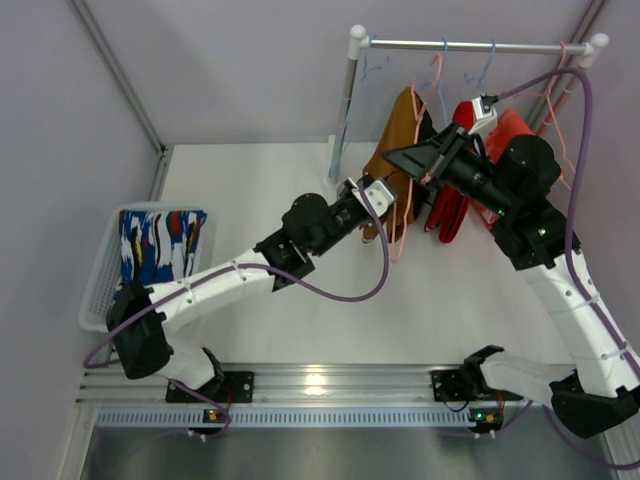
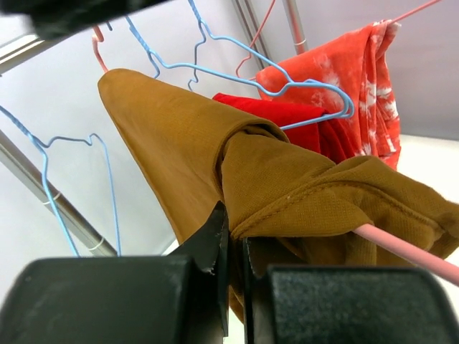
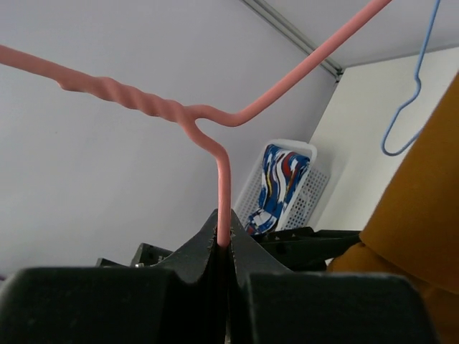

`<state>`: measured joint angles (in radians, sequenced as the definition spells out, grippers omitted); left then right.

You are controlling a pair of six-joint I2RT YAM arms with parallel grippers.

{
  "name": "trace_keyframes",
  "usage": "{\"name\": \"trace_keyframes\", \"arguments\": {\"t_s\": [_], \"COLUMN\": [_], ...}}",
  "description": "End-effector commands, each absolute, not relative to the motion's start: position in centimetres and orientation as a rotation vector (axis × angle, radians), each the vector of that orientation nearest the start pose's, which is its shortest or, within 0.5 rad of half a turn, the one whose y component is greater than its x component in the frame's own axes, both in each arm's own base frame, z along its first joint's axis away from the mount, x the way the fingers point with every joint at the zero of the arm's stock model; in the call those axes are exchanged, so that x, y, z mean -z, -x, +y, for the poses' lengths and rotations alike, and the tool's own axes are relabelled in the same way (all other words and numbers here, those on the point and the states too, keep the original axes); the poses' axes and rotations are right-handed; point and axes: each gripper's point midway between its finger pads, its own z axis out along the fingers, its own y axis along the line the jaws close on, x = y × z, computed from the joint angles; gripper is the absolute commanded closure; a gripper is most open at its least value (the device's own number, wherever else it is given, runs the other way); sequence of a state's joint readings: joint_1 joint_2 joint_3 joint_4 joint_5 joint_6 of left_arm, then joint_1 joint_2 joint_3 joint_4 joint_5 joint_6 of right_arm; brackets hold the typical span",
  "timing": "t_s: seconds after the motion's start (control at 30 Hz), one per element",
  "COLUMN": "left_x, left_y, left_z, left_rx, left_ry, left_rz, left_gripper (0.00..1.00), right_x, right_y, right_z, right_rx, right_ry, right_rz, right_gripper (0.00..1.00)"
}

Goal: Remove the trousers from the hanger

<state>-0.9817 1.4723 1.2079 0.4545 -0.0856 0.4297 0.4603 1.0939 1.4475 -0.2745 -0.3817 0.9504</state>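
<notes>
Top view, tan-brown trousers [image 1: 400, 125]: draped over a pink hanger [image 1: 437, 75] under the rail [image 1: 470, 45], with both grippers at them
Top view, left gripper [image 1: 390, 200]: reaches into the lower part of the tan cloth; jaw state not legible from here
Top view, right gripper [image 1: 395, 157]: set at the hanger, just right of the tan cloth; jaws unreadable here
Top view, other garments: red trousers [image 1: 448, 205] hang just beside; blue patterned trousers [image 1: 155, 245] lie in the basket [image 1: 95, 290], well apart
Left wrist, left gripper [image 2: 235, 233]: jaws pressed together, pinching a fold of the tan-brown trousers [image 2: 179, 143] beside the hanger's bar [image 2: 409, 252]
Left wrist, cloth: thin, soft, bunched into creases at the pinch; judged light and limp, likely to slide along smooth wire with little drag
Left wrist, neighbours: red trousers [image 2: 287, 113] and an orange-red garment [image 2: 358, 79] close behind; snagging judged possible
Right wrist, right gripper [image 3: 224, 240]: jaws clamped tight on the wire of the pink hanger [image 3: 222, 179], below its twisted neck
Right wrist, trousers: tan cloth [image 3: 423, 208] at the right of the frame, apart from these fingers
Hold point, judgement: a doubled fold near the bar gives firmer purchase than a single layer; bracing the hanger at its stem should stop it swinging
</notes>
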Motion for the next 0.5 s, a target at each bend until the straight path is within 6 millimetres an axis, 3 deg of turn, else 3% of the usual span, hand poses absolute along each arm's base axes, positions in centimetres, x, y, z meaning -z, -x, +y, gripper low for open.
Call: {"name": "trace_keyframes", "arguments": {"t_s": [0.0, 0.2, 0.47], "left_x": [-46.2, -49.0, -52.8], "left_y": [-29.1, -27.5, -25.3], "left_z": [-35.9, -34.4, -34.0], "left_rx": [0.369, 0.325, 0.368], "left_ry": [-0.726, -0.736, -0.726], "left_rz": [0.952, 0.866, 0.772], "left_gripper": [1.00, 1.00, 1.00], "right_x": [-53.3, -50.5, -45.4], "right_y": [-23.2, -26.3, -28.8], "right_z": [20.9, 17.9, 16.7], "right_rx": [-1.319, -1.207, -1.047], "right_ry": [0.045, -0.068, -0.112], "right_rz": [1.455, 1.527, 1.651], "right_gripper": [1.00, 1.00, 1.00]}}
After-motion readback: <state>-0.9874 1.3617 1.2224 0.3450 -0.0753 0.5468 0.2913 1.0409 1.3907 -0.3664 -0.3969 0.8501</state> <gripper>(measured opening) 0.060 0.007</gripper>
